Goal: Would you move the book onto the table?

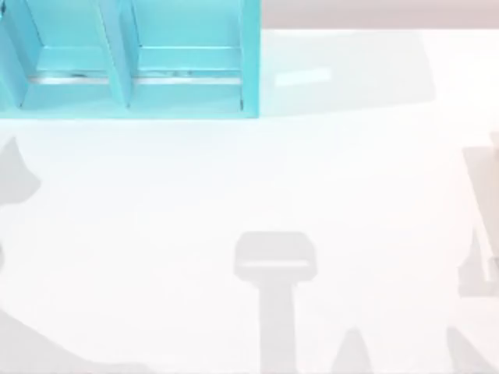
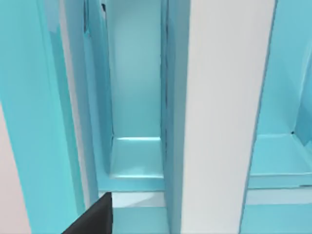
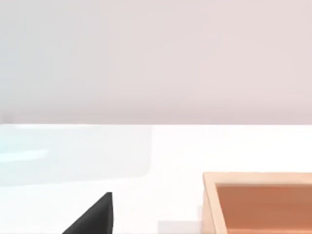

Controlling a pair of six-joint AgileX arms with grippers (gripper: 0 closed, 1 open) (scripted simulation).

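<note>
Left gripper [image 2: 95, 219] is nosed right up against the turquoise shelf [image 2: 48, 122]. 1 dark sliver of it pokes into the wrist view, so I can't tell if it's released or clenched.

Just ahead of it and a bit to one side is a broad white strip with a teal edge. I'd say that's the book [image 2: 224, 122], standing upright in the shelf with its pages facing out.

My take on the step:
- centre on the book's thickness
- reach in deep enough for a solid hold
- pull straight back clear of the dividers before lowering to the table [image 1: 249, 202]

The book's ends are cut off, and I can't tell which compartment it's in.

Right gripper [image 3: 95, 217] hangs over the table near a wooden box [image 3: 209, 200]. Can't tell its state either.
</note>
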